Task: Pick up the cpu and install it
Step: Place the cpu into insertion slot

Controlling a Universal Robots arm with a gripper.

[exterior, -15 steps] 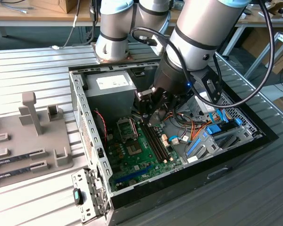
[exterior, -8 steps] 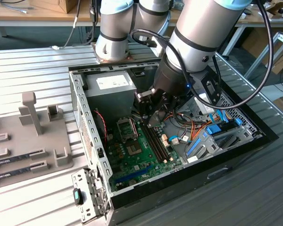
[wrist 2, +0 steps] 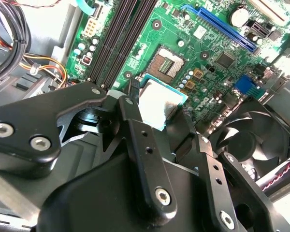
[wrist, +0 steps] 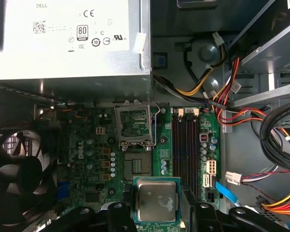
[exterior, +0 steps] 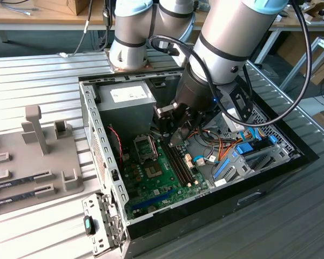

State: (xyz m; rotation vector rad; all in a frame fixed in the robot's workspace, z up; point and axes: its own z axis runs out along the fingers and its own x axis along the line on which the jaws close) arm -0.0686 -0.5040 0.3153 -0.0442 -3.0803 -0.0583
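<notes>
The cpu (wrist: 156, 199), a flat square chip with a pale silvery top and a teal edge, is held level between my gripper's (wrist: 157, 215) two black fingers (wrist: 117, 216); the gripper is shut on it. In the second wrist view the cpu (wrist 2: 157, 102) hangs above the green motherboard, a short way from the bare socket (wrist 2: 168, 63), with the gripper (wrist 2: 159, 121) clamped on its sides. The socket (wrist: 137, 166) lies open, its metal frame (wrist: 134, 123) flipped back. In the exterior view the gripper (exterior: 170, 134) hovers inside the computer case over the motherboard (exterior: 156, 178).
A grey power supply (exterior: 127, 97) fills the case's far end. A black fan (wrist: 19, 169) stands beside the board. Bundles of coloured cables (wrist: 261, 125) run past the memory slots (wrist: 183, 145). On the exterior view's left, a grey fixture (exterior: 32, 162) holds memory sticks.
</notes>
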